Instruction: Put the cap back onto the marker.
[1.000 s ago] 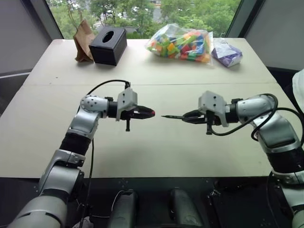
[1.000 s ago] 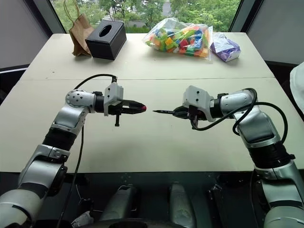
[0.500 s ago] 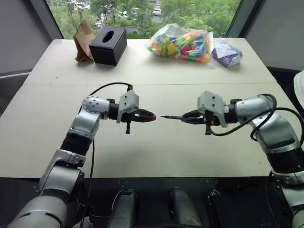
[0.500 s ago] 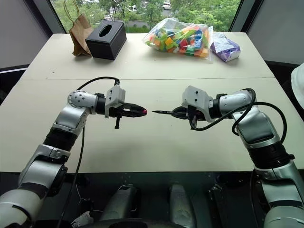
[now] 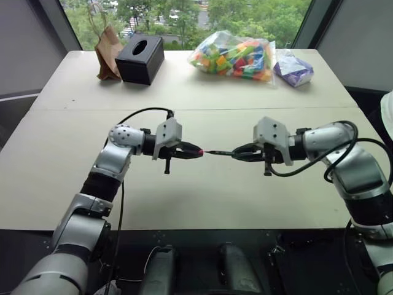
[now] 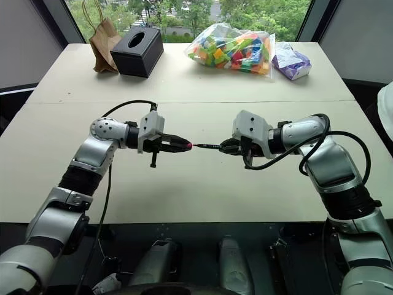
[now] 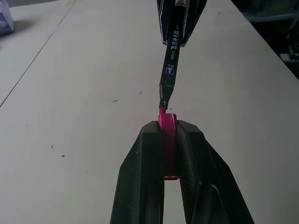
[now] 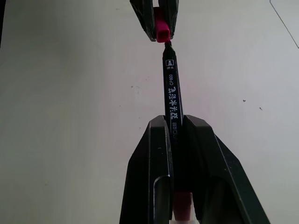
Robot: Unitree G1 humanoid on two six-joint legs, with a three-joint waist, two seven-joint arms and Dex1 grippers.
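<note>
Right wrist view: right hand (image 8: 175,126) grips black marker (image 8: 171,93), tip meeting red-pink cap (image 8: 161,29) clamped in left hand (image 8: 154,21).

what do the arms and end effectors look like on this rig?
Both arms are silver-grey metal segments with black joint bands. A white boxy housing sits at each wrist, with a black cable looping from it back along the arm. The left end effector and right end effector each have two black tapered fingers, smooth and unmarked.
</note>
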